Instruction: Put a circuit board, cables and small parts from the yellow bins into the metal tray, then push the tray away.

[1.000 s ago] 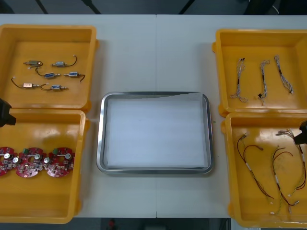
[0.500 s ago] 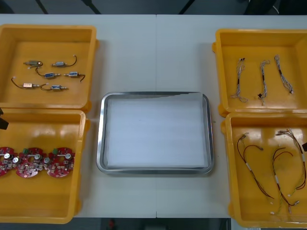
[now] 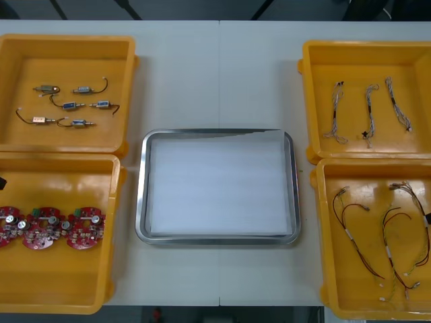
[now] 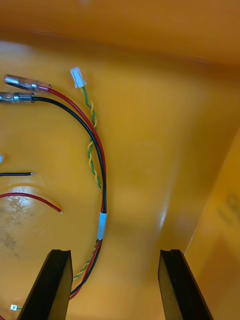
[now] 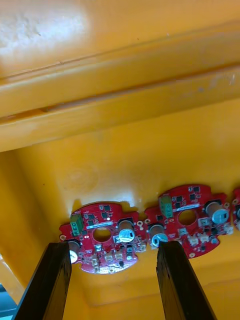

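Three round red circuit boards [image 3: 50,227] lie in a row in the near left yellow bin [image 3: 60,168]. My left gripper [image 5: 112,287] hovers open over that bin; one board [image 5: 102,237] lies just beyond its fingers, a second board [image 5: 187,220] beside it. My right gripper [image 4: 117,290] is open over the near right yellow bin [image 3: 323,229], where red, black and yellow cables [image 3: 384,239] lie. A red and black cable [image 4: 97,150] runs between its fingers, closer to one finger [image 4: 52,285]. The metal tray [image 3: 140,188], white inside, holds nothing.
The far left yellow bin [image 3: 128,87] holds several small metal parts [image 3: 67,105] with short wires. The far right yellow bin [image 3: 306,87] holds three twisted cables [image 3: 367,111]. Bare table runs between the bins, beyond the tray and in front of it.
In the front view both grippers' dark tips have slid outward and toward the near side, leaving only slivers at the left and right edges. Bins, tray and parts have not moved.
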Motion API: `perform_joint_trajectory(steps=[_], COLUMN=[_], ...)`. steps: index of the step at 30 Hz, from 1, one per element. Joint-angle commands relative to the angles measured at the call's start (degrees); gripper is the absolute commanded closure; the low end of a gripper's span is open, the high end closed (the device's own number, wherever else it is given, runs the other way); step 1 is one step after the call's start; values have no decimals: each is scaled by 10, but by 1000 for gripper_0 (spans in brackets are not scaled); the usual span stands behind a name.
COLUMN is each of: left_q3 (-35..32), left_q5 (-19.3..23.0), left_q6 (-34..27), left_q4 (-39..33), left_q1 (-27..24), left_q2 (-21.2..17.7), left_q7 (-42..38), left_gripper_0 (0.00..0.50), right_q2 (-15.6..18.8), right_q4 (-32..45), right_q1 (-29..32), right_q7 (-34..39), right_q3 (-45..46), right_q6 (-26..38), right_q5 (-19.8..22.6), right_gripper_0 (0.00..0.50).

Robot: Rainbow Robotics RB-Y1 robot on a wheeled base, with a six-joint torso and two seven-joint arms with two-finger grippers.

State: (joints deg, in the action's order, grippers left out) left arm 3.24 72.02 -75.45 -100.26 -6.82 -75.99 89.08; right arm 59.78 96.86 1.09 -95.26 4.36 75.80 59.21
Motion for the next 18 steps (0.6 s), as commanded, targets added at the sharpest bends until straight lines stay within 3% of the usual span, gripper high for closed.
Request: perform_joint_trajectory(steps=[1, 9, 18], left_q3=[-16, -16, 14], left_q5=[5, 4, -11], left_q6=[7, 23, 66], left_q4=[0, -3, -4], left_q1=[30, 56, 60], left_q2=[-24, -23, -24], left_q7=[14, 30, 41], left_gripper_0=[0, 0, 0], right_q2=[23, 23, 24], right_q4=[2, -5, -14], right_q1=[22, 22, 23], right_q7=[-4, 2, -5], right_q3=[-18, -60, -73], right_q6=[-29, -80, -84], right_q5=[2, -9, -18], right_gripper_0=[0, 0, 0])
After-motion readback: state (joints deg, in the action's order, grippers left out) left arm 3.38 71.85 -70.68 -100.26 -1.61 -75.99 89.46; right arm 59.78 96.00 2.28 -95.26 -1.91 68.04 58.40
